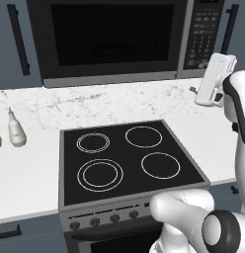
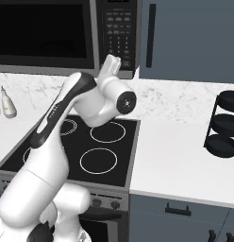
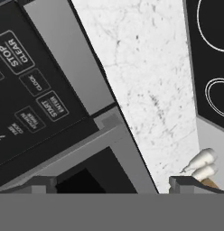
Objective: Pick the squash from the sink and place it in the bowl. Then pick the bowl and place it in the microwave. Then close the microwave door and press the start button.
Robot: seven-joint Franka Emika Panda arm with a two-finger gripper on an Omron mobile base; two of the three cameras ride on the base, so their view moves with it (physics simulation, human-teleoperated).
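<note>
The microwave [image 1: 114, 42] hangs above the marble backsplash with its microwave door [image 1: 112, 34] shut. Behind the dark glass there is a dim shape that I cannot make out. The button panel [image 1: 203, 32] is on its right side. My gripper [image 1: 221, 60] is raised just in front of the panel's lower right part, open and holding nothing. In the hand view the gripper [image 3: 114, 185] faces the panel's bottom corner, with the START/ENTER button [image 3: 54, 106] and the STOP/CLEAR button [image 3: 12, 54] close ahead. From the right base view the gripper [image 2: 114, 60] is just below the keypad [image 2: 116, 30]. The squash, the sink and the bowl are out of view.
A black stove [image 1: 127, 158] with ring burners lies below the arm. Small pale bottles [image 1: 16, 129] stand on the left counter. A black three-tier rack [image 2: 223, 124] stands on the right counter. Grey cabinets with dark handles [image 2: 151, 35] flank the microwave.
</note>
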